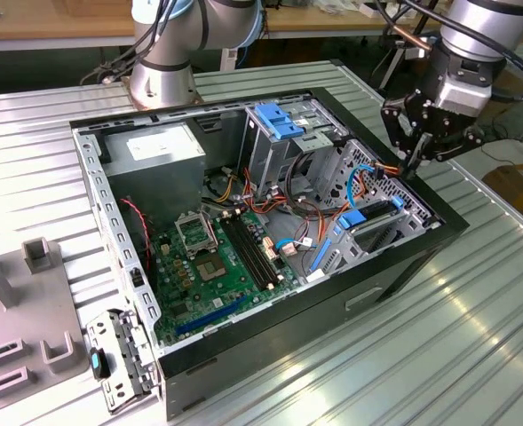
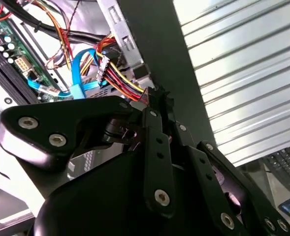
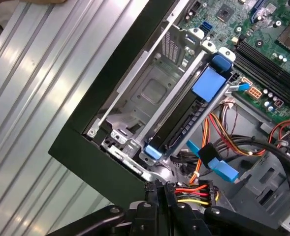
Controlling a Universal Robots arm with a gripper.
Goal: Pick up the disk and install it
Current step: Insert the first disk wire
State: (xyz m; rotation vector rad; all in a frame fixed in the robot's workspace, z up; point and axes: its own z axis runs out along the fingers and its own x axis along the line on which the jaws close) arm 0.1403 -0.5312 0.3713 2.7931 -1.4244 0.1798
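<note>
1. Disk point(image 1: 372, 215) is seen seated on edge in the metal cage point(image 1: 394, 231), at the corner of the case point(image 1: 332, 302) on the exterior view's right.
2. The arm point(image 1: 474, 35) is brought in from the upper part of the exterior view's right, and its wrist is angled down and inward over the case's rim.
3. The gripper point(image 1: 412, 164) is held just above the cage, close to the end of the disk farthest from the motherboard point(image 1: 217, 257), without touching the disk.
4. In both wrist views the fingers point(image 2: 152, 123) are drawn together at the tips. They are closed on the end of a cable point(image 2: 125, 83) made of red, yellow and black wires.
5. The disk's long axis is laid parallel to the black case wall nearest the exterior camera. It runs from the motherboard side toward the gripper.
6. One narrow edge of the disk is turned upward, so its broad faces stand vertical.
7. In the first wrist view a large blue tab point(image 3: 211, 81) is seen at the motherboard end of the disk. A smaller blue clip point(image 3: 153, 151) is seen at the end nearer the gripper.
8. The case is set open on a ribbed metal table point(image 1: 439, 355).
</note>
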